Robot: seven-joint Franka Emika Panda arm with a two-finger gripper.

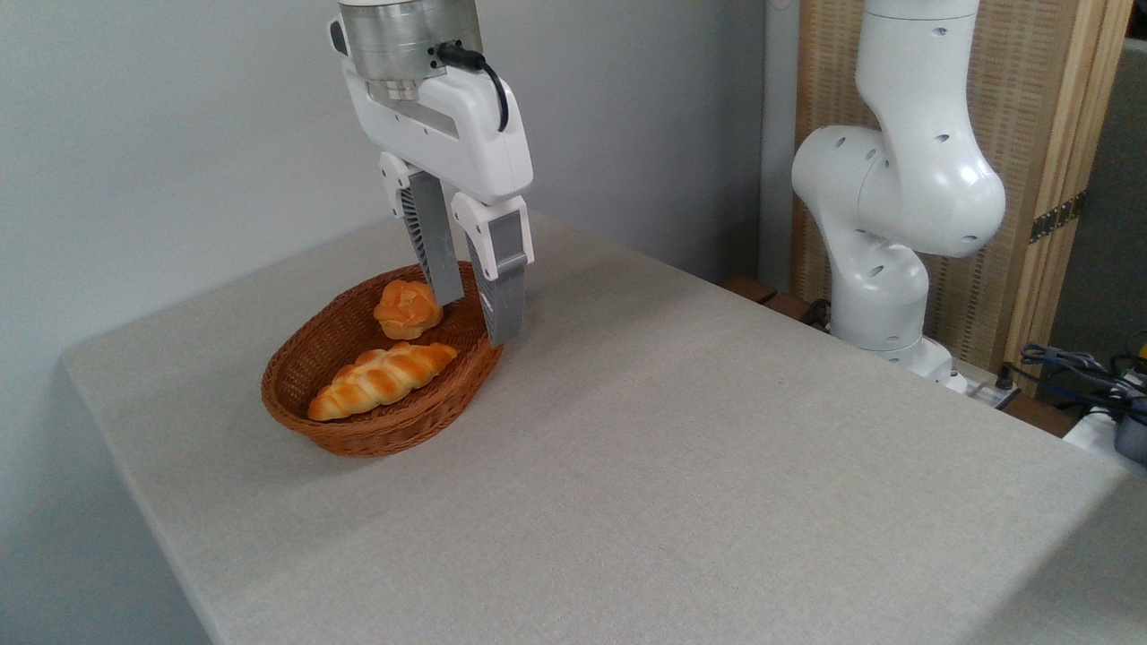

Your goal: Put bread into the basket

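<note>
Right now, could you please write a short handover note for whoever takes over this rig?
Gripper: open, empty, hanging over the right end of the basket, just right of the bun.
Bread: the round bun lies inside the basket at its far end, free of the fingers.
Braided loaf: also in the basket, nearer the front.
Done: the bun is placed and released.
Left: lift the arm clear of the basket rim; nothing else appears to need moving on the table.

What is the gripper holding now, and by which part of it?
Nothing. The gripper is open and empty, beside the bread, which lies in the basket.
</note>
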